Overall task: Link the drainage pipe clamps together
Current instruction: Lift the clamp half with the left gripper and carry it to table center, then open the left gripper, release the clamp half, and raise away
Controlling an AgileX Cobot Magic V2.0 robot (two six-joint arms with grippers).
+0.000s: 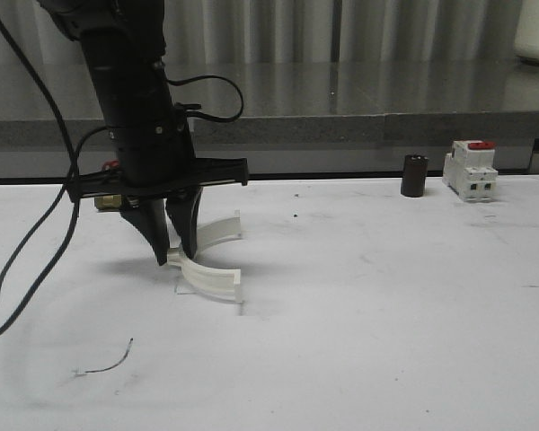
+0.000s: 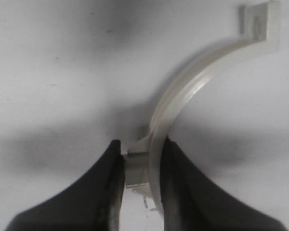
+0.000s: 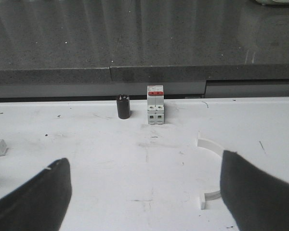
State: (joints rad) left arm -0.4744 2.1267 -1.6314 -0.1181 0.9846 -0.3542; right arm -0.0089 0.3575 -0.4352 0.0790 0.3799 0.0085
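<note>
One white plastic half-ring pipe clamp lies on a scuffed white table, near its left side in the front view. The clamp's nearer arm curves toward the camera and ends in a small flat tab at its right end. The rear arm arcs away behind it, its far tip to the right of the black fingers. The two arms join at their left ends in one continuous band.

The left gripper [image 1: 173,253], black and mounted on a dark arm trailing black cables, points down at the table with its fingertips at the middle of the clamp's curve. In the left wrist view its two black fingers [image 2: 103,192] are drawn close, pinching the tabbed middle of a translucent white curved band [image 2: 183,98]; one arm of the band sweeps away to a square flat tab at its far end. The jaws stand nearly closed, with just the band's middle between them.

In the right wrist view, the right gripper [image 3: 144,192] has its dark fingers spread wide apart, holding nothing, above the white table [image 3: 135,163]. A white curved clamp piece [image 3: 209,168] lies just beside one finger.

Toward the back right of the table stand a small black cylinder [image 1: 415,175] and, just beside it, a white boxy breaker with a red top [image 1: 470,171]. A thin dark wire scrap [image 1: 108,361] lies near the table's front left.
</note>
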